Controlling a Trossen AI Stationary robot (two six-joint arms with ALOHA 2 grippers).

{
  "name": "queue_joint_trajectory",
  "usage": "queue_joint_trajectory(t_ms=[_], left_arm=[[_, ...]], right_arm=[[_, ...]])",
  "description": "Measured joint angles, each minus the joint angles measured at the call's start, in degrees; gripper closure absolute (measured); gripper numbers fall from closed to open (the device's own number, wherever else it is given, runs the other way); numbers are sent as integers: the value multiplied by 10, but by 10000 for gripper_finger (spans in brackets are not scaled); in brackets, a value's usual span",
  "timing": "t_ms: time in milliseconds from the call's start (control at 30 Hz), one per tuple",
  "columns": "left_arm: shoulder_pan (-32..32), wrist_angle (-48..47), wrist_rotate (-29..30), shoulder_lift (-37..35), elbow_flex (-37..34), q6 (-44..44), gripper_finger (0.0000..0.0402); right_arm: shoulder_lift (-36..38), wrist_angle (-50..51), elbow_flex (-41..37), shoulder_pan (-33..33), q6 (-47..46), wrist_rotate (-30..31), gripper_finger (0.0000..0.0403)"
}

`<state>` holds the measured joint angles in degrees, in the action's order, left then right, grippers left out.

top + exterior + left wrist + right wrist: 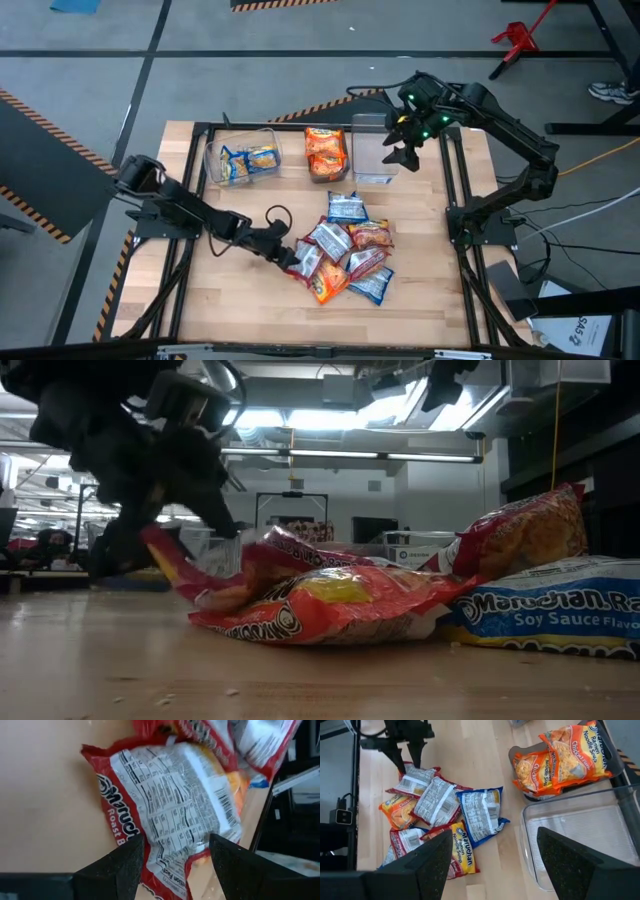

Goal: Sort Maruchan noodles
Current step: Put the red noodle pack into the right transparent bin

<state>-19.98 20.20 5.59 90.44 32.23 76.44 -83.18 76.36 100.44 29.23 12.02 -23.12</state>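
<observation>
The left gripper (291, 252) sits low at the near edge of the noodle pile, its two dark fingers (115, 867) spread apart with the end of a red-and-silver roast beef packet (170, 805) lying between them. The fingers straddle the packet's crimped edge but I cannot tell whether they press on it yet; my judgement is that the gripper is lining up to pinch this one because it lies outermost and face-down, easiest to reach without disturbing the others. Its wrapper is thin, glossy and crinkled, printed with nutrition text and a barcode, so it should buckle rather than hold flat when pulled.

Just beyond the gripper the rest of the heap (348, 250) overlaps loosely on the pale wooden surface (240, 300): more red-and-silver packets, an orange one, and blue soy sauce packets (560, 615).

Farther away stand three plastic bins: a clear one holding blue-and-yellow packets (245, 162), a dark grey one holding orange chicken packets (560, 757), and an empty clear bin (580, 837).

The right gripper (404, 150) hovers over that empty bin, fingers wide apart, carrying nothing.
</observation>
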Motion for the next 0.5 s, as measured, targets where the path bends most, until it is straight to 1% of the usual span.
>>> queue_joint_trajectory(t_ms=[133,300,400,500], left_arm=[[0,46,-21,39,0,2,183],[0,87,-44,73,0,27,188],[2,93,-88,72,0,46,192],[2,91,-124,51,0,75,193]], right_arm=[[0,1,0,0,-12,-4,125],[0,1,0,0,-11,-4,125],[0,0,0,0,-10,-4,125],[0,0,0,0,1,-3,125]])
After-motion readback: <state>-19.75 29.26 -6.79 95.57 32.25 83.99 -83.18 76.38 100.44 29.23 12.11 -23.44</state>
